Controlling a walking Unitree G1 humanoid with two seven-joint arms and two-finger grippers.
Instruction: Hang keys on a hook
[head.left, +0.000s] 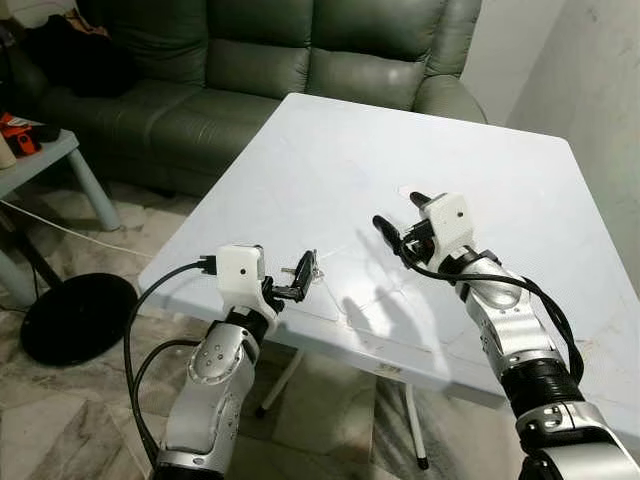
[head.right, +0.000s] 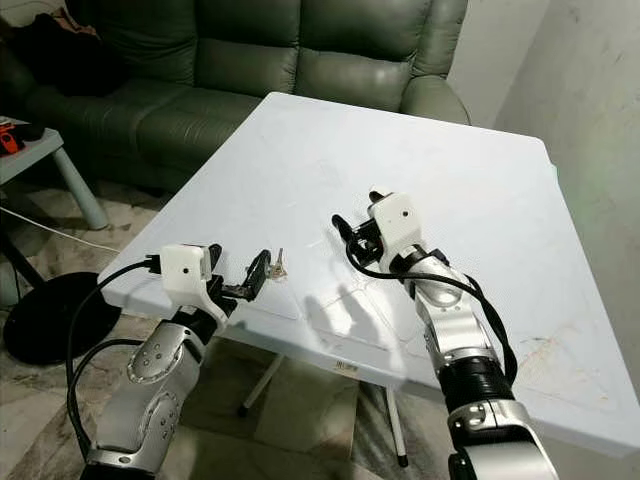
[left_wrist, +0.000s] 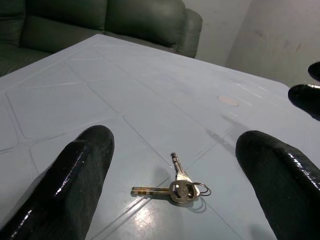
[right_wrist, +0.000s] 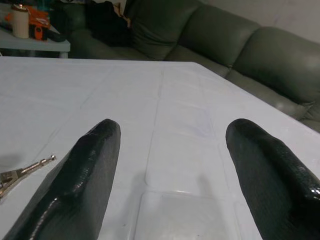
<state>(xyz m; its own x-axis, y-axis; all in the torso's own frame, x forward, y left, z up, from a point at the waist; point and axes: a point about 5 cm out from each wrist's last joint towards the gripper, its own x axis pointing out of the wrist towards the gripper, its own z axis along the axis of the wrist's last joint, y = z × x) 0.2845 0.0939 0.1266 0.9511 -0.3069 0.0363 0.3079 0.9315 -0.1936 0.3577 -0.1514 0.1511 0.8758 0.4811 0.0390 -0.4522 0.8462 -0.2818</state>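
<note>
A small bunch of metal keys (left_wrist: 176, 187) on a ring lies flat on the white table (head.left: 400, 140), close to its near left edge. My left gripper (left_wrist: 174, 135) is open and low over the table, with the keys (head.right: 279, 265) just ahead of it and between the lines of its two fingers, untouched. My right gripper (head.left: 399, 212) hovers open over the middle of the table, a short way to the right of the keys (right_wrist: 20, 172). Nothing sits between its fingers (right_wrist: 95, 165).
A dark green sofa (head.left: 300, 60) stands right behind the table. At the far left is a pale side table (head.left: 40, 155) with orange items on it. A black round base (head.left: 75, 315) and a white cable lie on the floor. A wall runs along the right.
</note>
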